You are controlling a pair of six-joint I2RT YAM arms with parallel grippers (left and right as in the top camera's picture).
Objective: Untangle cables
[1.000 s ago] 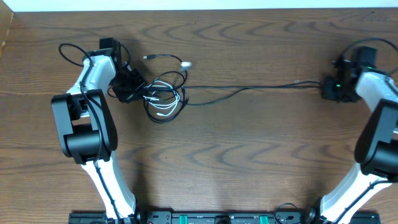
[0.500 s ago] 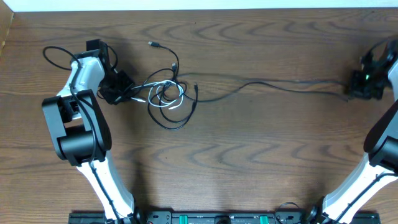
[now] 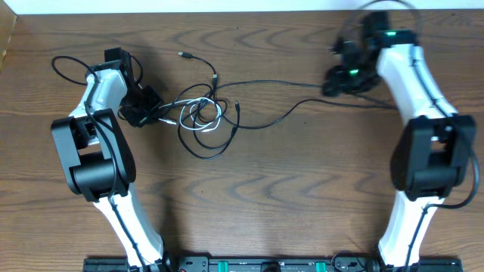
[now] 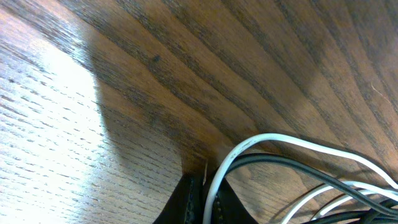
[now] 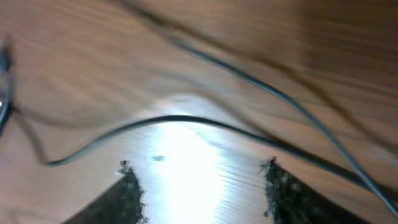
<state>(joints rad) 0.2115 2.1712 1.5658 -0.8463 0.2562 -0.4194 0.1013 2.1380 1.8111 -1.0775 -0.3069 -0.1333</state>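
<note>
The cables (image 3: 203, 115) lie in a loose knot in the left half of the overhead view, a little above the middle. Inside the knot the white cable (image 3: 209, 108) makes a few small loops. The black cables (image 3: 272, 82) make wider loops around and under it. One black end with a small plug (image 3: 184, 54) goes up from the knot toward the upper left. Two long black strands run from the knot to the right, across the wooden table (image 3: 302, 189), as far as the upper right part of the frame.

The left gripper (image 3: 155, 112) sits at the left edge of the knot. In the left wrist view its fingertips (image 4: 186, 202) are pressed together. The white cable comes down between them, so it is pinched, and a black strand passes just beside it.

The right gripper (image 3: 338, 78) is over the right end of the long strands. In the right wrist view, which is blurred, its fingers (image 5: 127, 196) stand spread apart with bare table between them. The black strands cross the table in front of them, and nothing is in the jaws.
</note>
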